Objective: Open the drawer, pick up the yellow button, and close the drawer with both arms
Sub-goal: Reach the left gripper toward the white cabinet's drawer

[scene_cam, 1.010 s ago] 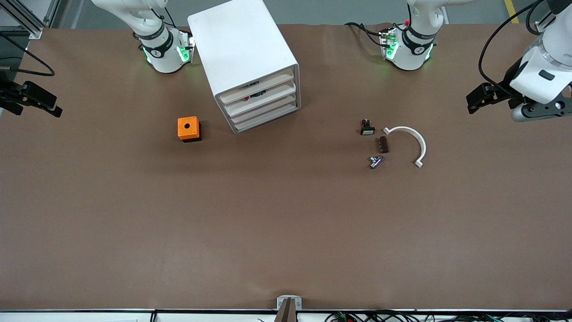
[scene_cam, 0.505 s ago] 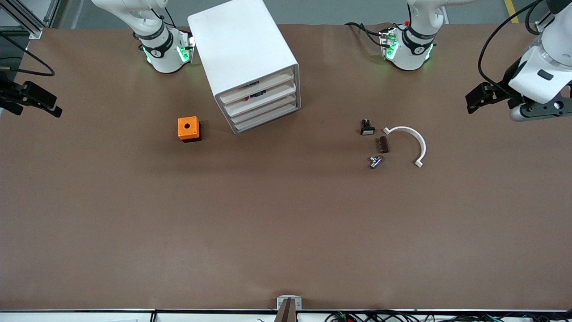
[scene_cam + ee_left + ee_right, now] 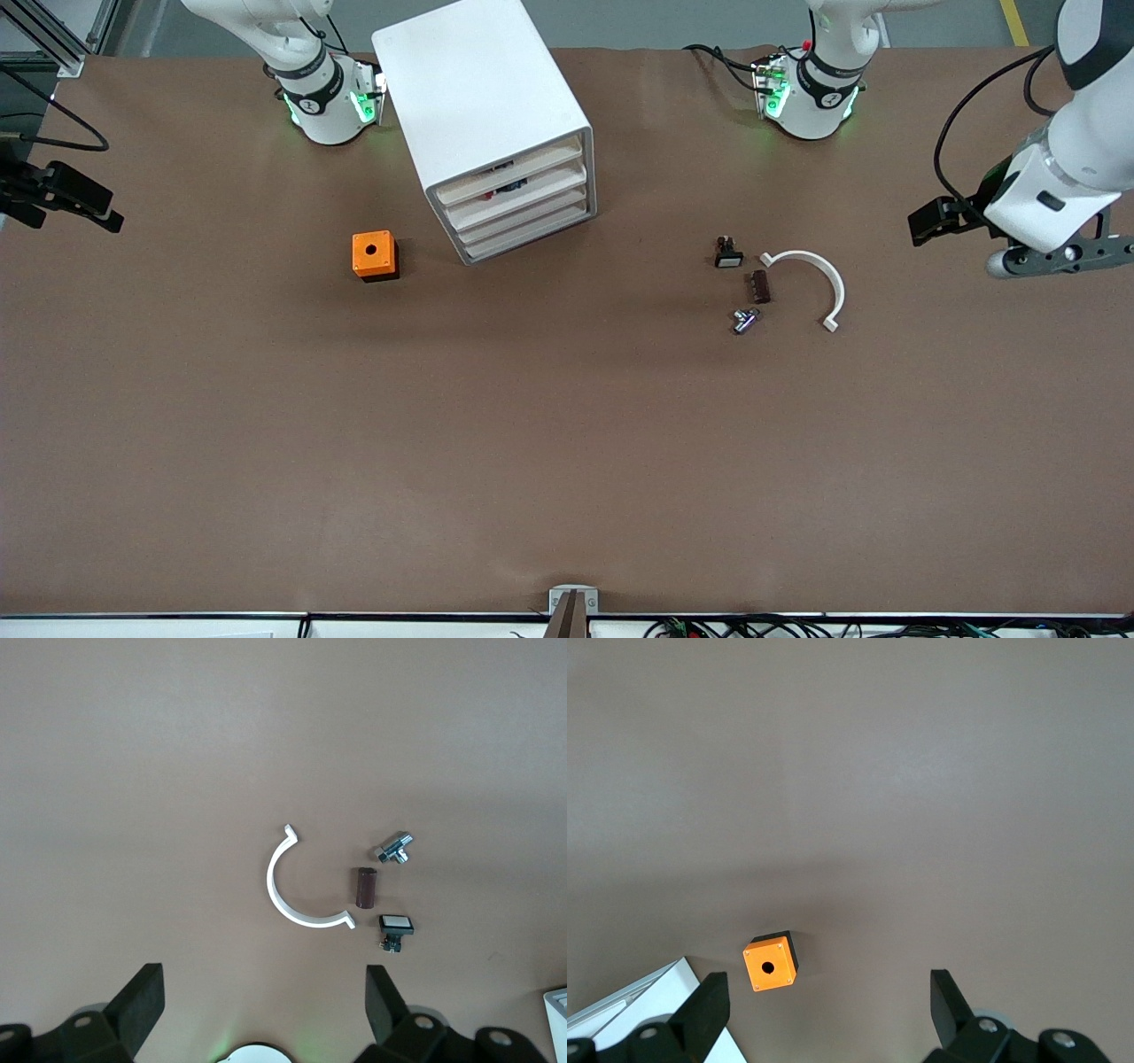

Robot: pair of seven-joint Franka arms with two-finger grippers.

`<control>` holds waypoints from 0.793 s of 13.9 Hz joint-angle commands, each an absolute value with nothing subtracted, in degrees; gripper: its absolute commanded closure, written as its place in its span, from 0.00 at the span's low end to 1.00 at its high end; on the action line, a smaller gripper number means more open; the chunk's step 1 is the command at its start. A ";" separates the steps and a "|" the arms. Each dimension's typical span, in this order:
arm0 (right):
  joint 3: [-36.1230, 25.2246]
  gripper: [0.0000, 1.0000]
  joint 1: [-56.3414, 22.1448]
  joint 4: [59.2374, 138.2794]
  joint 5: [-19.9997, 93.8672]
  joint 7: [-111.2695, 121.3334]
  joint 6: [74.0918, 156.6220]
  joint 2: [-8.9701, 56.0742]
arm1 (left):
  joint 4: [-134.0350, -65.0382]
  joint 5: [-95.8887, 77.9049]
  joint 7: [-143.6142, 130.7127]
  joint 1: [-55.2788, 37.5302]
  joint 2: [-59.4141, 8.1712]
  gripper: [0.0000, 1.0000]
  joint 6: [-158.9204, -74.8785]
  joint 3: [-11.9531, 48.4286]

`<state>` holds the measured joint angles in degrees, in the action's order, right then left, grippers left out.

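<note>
- The tiny push button cannot be made out with certainty; only small dark and reddish shapes (image 3: 507, 187) show in a gap between the drawer fronts.
- The wide shallow white plastic top drawer (image 3: 509, 168) sits pushed into the white boxy plastic cabinet (image 3: 478, 106), upper centre of the front view.
- The left black two-finger gripper (image 3: 926, 221) hangs at the frame's right edge, over the table at the left arm's end, well apart from the cabinet; fingers (image 3: 142, 1005) spread wide apart, holding nothing.
- The right black two-finger gripper (image 3: 66, 195) is at the frame's left edge, partly cut off, well apart from the cabinet; fingers (image 3: 709, 1010) spread wide, holding nothing.
- The orange cube with a round hole (image 3: 373, 254) lies beside the cabinet, toward the right arm's end.
- Right of centre in the frame lie a curved white plastic half-ring (image 3: 819, 282), a small black piece with a white face (image 3: 728, 254), a small dark brown block (image 3: 759, 286) and a small shiny metal fitting (image 3: 744, 320), close together.
- The flat brown table surface (image 3: 567, 443) fills the frame; cables (image 3: 735, 627) run along the bottom edge.
</note>
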<state>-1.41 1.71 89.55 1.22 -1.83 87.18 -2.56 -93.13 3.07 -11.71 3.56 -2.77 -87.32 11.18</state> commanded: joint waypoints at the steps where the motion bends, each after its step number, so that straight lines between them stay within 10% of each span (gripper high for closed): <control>1: -1.05 0.00 2.02 88.33 0.53 -1.41 86.92 -1.93 | -88.68 3.52 -12.21 1.68 -8.86 0.00 -85.08 11.51; 11: -1.05 0.00 2.02 88.33 0.53 -1.41 86.92 -1.93 | -78.14 -0.17 -54.97 -6.14 -32.86 0.00 -85.43 11.51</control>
